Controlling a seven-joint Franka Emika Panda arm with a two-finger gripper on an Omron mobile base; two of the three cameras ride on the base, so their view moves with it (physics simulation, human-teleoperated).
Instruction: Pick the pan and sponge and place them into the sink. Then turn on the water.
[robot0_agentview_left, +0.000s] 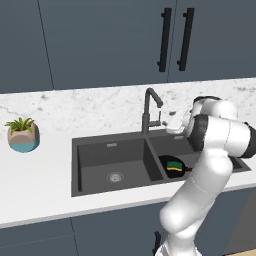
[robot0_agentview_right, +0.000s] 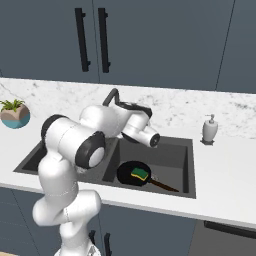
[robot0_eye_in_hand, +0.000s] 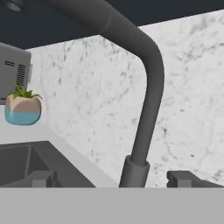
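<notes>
Sponge, green over yellow, sits in round black pan inside matte grey sink; gripper spread wide, empty.

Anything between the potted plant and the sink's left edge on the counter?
No. In the left base view, just bare white counter runs from the potted plant to the sink.

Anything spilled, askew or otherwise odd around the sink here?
Nothing stands out. The pan lies flat in the right basin of the sink with the sponge resting in it. The plant stands upright on the counter. No water runs from the faucet.
</notes>
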